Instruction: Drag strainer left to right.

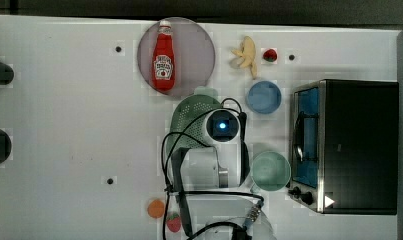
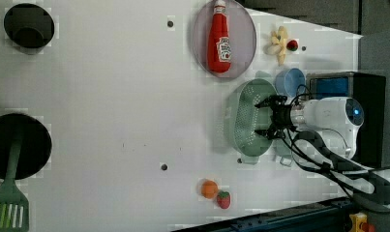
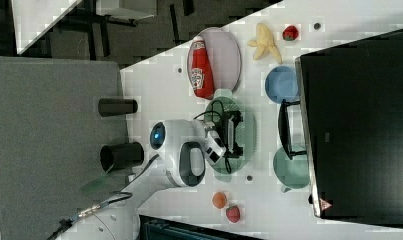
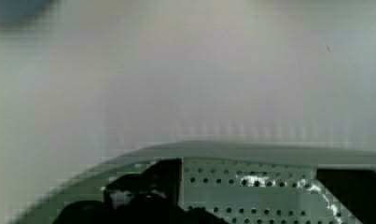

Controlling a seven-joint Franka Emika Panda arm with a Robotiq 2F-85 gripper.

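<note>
Fingers (image 2: 262,102) of the gripper (image 2: 264,117) stand wide apart, and we see them down inside the bowl of the strainer (image 2: 246,118). We find the strainer resting on the white table (image 2: 110,96), near the plate (image 2: 243,29) holding a ketchup bottle (image 2: 219,41), left of the blue bowl (image 2: 289,81) in the left view.

Robot lab with a mock kitchen tabletop.
A white table (image 1: 64,125) carries a toaster oven (image 1: 356,145), ketchup bottle (image 1: 163,57) and toy fruit beside the Panda arm (image 3: 181,155).
</note>
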